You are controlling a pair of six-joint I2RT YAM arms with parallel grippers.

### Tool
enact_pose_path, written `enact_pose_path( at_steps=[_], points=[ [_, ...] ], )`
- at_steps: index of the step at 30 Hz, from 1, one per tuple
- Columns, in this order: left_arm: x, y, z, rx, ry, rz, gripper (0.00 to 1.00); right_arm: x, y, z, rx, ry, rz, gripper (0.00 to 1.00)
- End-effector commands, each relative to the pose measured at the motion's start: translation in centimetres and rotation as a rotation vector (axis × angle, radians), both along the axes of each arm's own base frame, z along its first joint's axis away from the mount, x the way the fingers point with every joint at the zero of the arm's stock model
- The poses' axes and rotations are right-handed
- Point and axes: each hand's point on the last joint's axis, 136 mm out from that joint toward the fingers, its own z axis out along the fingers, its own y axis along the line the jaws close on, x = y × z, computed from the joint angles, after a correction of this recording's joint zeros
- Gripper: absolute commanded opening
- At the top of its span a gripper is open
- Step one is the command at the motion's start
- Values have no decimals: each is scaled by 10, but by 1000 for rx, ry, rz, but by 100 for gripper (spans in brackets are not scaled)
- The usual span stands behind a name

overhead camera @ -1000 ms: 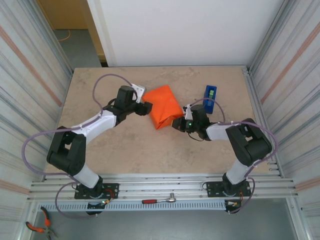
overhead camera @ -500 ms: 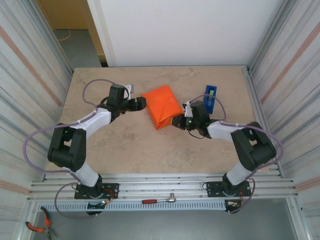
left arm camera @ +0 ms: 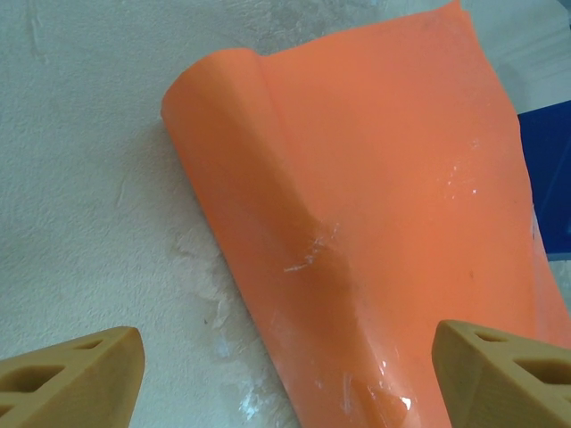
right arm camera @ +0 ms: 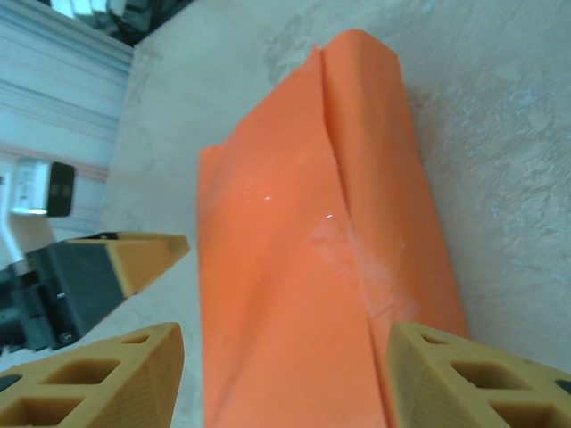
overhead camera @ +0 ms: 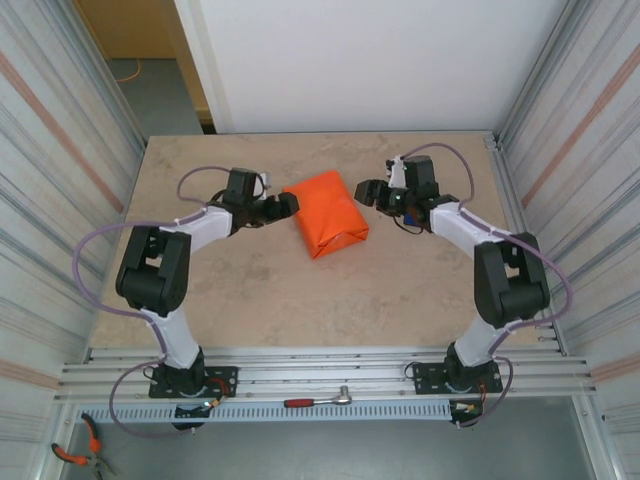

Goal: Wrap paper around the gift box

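The orange paper (overhead camera: 326, 214) lies folded into a bundle at the middle of the table, with clear tape shining along its seam (right arm camera: 357, 259). The gift box is hidden inside it. My left gripper (overhead camera: 284, 205) is at the bundle's left side, open, its tan fingertips (left arm camera: 76, 374) wide apart with the paper (left arm camera: 375, 178) just ahead of them. At the bundle's far right corner, my right gripper (overhead camera: 366, 190) is open as well. Its fingers (right arm camera: 468, 374) are raised beside the paper (right arm camera: 294, 285) without holding it. A finger of the left gripper (right arm camera: 134, 254) shows across the bundle.
A blue tape dispenser (left arm camera: 546, 178) stands just beyond the bundle's right side, under my right arm. Corrugated walls close in both sides of the table (overhead camera: 250, 290). A wrench (overhead camera: 320, 400) and pliers (overhead camera: 75, 455) lie below the front rail.
My right gripper has let go of the bundle's near right corner, opened and swung to its far right side. The left arm folded in closer; its gripper stays open by the bundle's left edge.
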Motion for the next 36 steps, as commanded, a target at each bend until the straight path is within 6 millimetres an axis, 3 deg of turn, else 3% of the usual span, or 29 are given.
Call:
enact_pose_path(
  at_steps=[1,8,13,19,24,29,36],
  points=[
    [6,-10,6,-22,-5,-41,84,-5,9,-28,-34,82,51,61],
    [3,-19,-11,-11,51,-110,84,-32,24,-66,-102,132,83,60],
    [-7,-26,-16,-3,68,-166,83,-58,25,-74,-102,142,74,56],
    [-26,-26,-12,-8,55,-194,82,-90,22,-53,-94,93,55,56],
    [-23,-14,0,23,5,-178,83,-96,9,-18,-83,19,6,60],
    [-15,-1,19,42,-46,-169,84,-96,37,5,-31,-5,97,52],
    [-6,9,33,72,-65,-165,84,-93,91,3,9,-21,208,31]
  ],
)
